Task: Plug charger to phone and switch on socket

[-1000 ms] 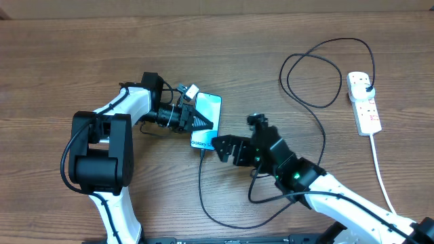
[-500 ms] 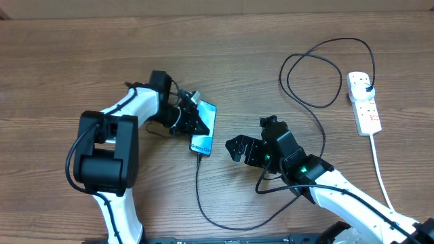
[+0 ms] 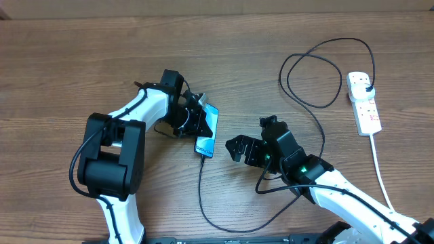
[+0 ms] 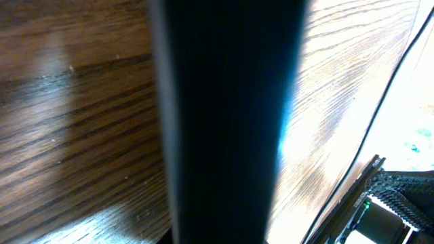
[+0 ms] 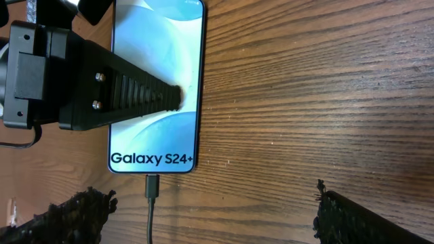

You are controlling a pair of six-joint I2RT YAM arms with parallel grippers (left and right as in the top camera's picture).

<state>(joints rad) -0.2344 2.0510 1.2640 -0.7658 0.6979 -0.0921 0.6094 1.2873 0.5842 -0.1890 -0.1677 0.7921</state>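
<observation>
Phone (image 3: 205,143) more on edge than before

The phone (image 3: 207,129) lies on the table (image 3: 68,54) left of the socket (image 3: 363,103), the charger (image 3: 199,190) looping between.

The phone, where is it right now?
Overhead, the phone is near the middle of the table, under the left fingers, black cable plugged into its near end.

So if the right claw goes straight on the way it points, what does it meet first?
The right claw would probably meet the charger first, where it plugs into the phone; depth is unclear.
</observation>
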